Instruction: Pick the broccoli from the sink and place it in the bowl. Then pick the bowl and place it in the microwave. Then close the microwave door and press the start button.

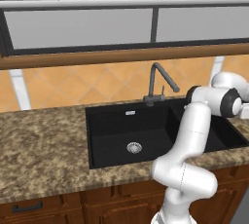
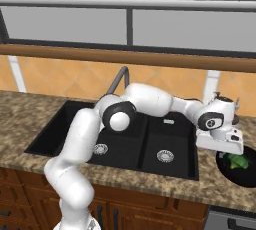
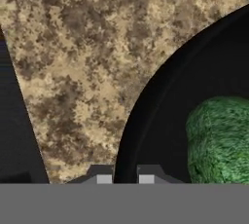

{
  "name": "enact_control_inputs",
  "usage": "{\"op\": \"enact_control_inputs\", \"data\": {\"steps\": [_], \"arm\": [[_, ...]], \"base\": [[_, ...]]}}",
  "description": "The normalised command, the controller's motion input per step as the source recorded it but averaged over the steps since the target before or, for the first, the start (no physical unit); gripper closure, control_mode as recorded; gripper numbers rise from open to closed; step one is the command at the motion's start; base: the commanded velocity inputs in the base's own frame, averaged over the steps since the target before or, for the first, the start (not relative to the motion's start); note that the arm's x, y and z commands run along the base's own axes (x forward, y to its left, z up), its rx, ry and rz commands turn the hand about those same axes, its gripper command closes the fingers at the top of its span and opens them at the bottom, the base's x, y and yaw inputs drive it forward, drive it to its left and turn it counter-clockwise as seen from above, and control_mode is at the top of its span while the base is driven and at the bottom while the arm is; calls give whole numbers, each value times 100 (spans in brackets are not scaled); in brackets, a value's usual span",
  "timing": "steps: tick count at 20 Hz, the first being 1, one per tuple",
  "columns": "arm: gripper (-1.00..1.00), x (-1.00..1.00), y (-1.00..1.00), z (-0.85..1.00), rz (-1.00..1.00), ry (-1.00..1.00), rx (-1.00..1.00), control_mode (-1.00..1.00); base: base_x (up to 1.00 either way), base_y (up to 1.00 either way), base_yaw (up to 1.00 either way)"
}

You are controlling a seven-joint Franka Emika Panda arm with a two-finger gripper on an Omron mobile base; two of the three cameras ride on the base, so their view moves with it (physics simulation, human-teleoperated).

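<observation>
Two finger tips of your gripper [image 3: 125,179] are straddling the near rim of the bowl [image 3: 160,96], one outside on the counter [image 3: 73,47], one inside, and they are pinching that rim between them. The broccoli [image 3: 219,140] is lying in the bowl, just beside the inner tip. In the right base view the bowl [image 2: 226,170] is sitting right of the sink [image 2: 125,144], near the counter's front edge, so you are lifting straight up, with open room above.
</observation>
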Motion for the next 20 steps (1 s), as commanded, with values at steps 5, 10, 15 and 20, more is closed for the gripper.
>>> {"op": "enact_control_inputs", "data": {"steps": [5, 10, 15, 20], "arm": [[100, -55, 42, 41, 27, 1, -13, -100], [100, -32, 53, 51, 34, 0, -10, -100], [100, -36, 57, 46, 33, -1, 2, -100], [100, -33, 61, 53, 31, -1, 2, -100]], "base": [[0, 0, 0], [0, 0, 0], [0, 0, 0], [0, 0, 0]]}}
